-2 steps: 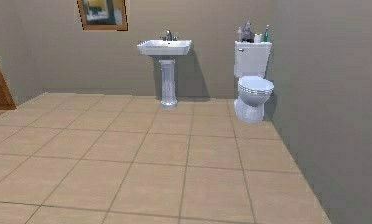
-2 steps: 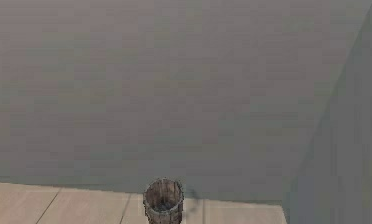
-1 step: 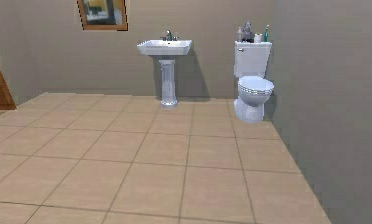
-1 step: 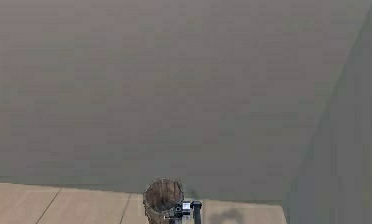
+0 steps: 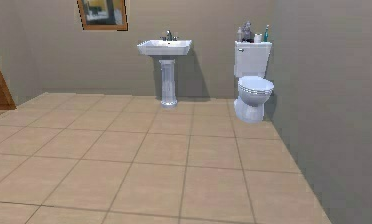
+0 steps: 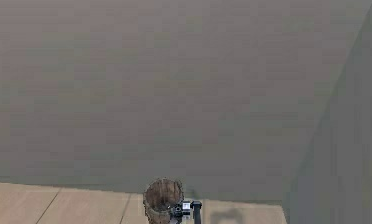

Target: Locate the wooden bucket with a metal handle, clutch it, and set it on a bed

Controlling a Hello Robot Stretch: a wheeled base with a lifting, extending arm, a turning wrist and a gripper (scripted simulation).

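The wooden bucket point(image 6: 161, 198) is right against the gripper point(image 6: 179, 210), at its finger end, low before the tiled floor point(image 6: 74, 206). I cannot tell whether the gripper holds it.

I'm seeing soft, even light in both views. The tile floor point(image 5: 144, 150) is brightest, the back wall point(image 6: 144, 90) duller, and the side wall point(image 6: 349, 130) sits in deeper shade.

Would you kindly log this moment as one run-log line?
place: bathroom | wooden bucket: at gripper | held: cannot tell | ahead: sink, toilet
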